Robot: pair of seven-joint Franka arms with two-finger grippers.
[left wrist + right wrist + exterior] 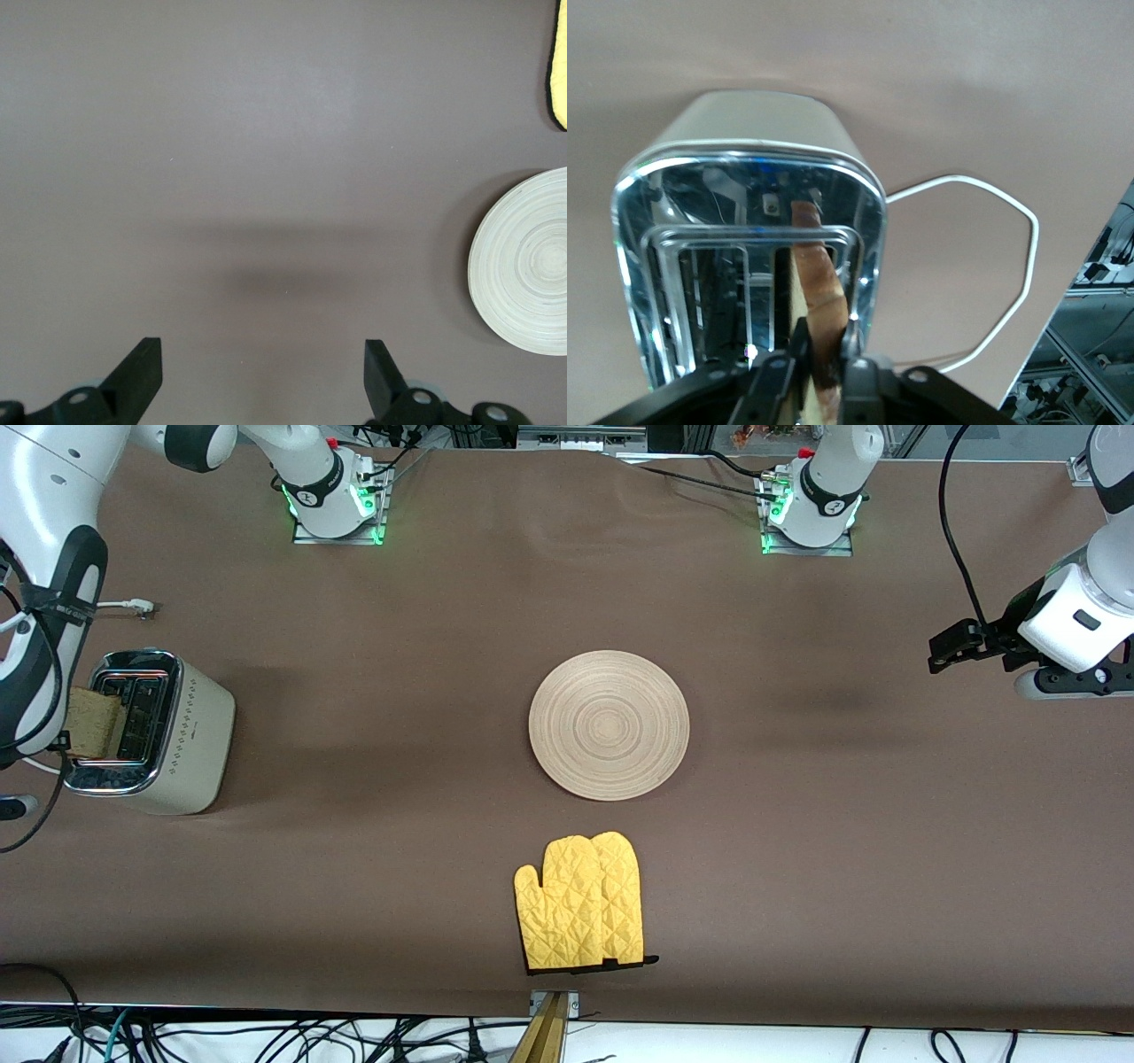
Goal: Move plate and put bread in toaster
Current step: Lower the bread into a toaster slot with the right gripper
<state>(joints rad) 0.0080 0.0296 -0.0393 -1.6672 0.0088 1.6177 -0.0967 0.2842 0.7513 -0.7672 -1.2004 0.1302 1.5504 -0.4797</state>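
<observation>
From the front camera, the plate [609, 724] lies flat mid-surface, with a yellow oven mitt [582, 902] at its 6 o'clock, nearer the camera and apart from it. The toaster [151, 731] stands at the right arm's end of the brown surface [354, 868], well away at the plate's 9 o'clock. The bread [93, 722] stands upright over the toaster's chrome top, held by the right gripper [66, 726]. The left gripper [952, 646] waits over bare surface at the left arm's end.

In the left wrist view, the left gripper [263, 376] has its jaws spread wide over bare surface; the plate [523, 261] and a corner of the mitt [560, 62] show at the edge.

In the right wrist view, the right gripper [824, 376] pinches the bread [819, 292] edge-on, its lower end in a slot of the toaster [744, 257]. The white cord [992, 274] loops on the surface beside the toaster.
</observation>
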